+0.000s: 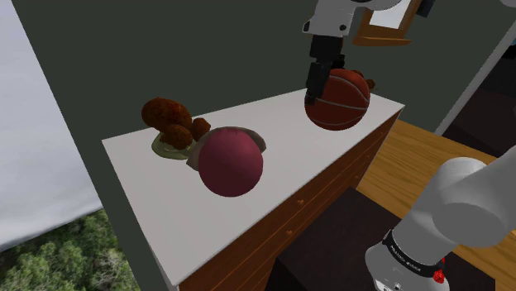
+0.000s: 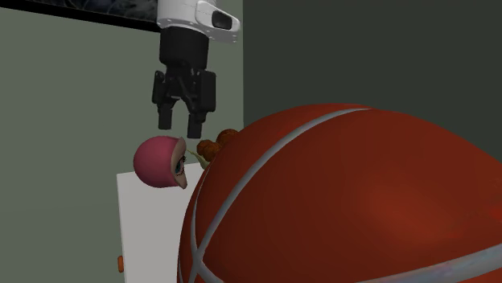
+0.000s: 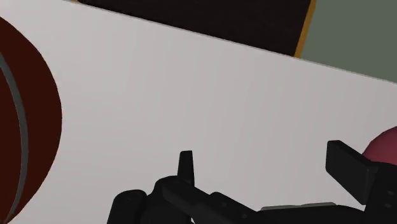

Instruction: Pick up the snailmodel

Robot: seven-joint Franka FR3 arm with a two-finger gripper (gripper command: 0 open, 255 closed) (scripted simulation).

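Observation:
The snail model (image 1: 231,160) has a lumpy brown shell and a greenish body, and lies near the back of the white dresser top (image 1: 165,194). The second exterior view shows a pink ball with a grey face, below and left of my gripper (image 2: 183,123). My gripper (image 1: 317,83) hangs open above the top, right beside a big red-brown basketball (image 1: 337,99). Between its spread fingers (image 3: 347,163) the wrist view has only bare white surface. The crimson ball (image 3: 385,142) is just outside one finger, and the basketball (image 3: 28,121) lies well beyond the other.
The snail, a brown mushroom-like cluster (image 1: 170,121) on a greenish base, stands just behind the crimson ball. The basketball (image 2: 346,201) looms large in the second exterior view. The dresser has wooden drawer fronts (image 1: 318,194), and a framed picture (image 1: 382,33) hangs on the wall behind it.

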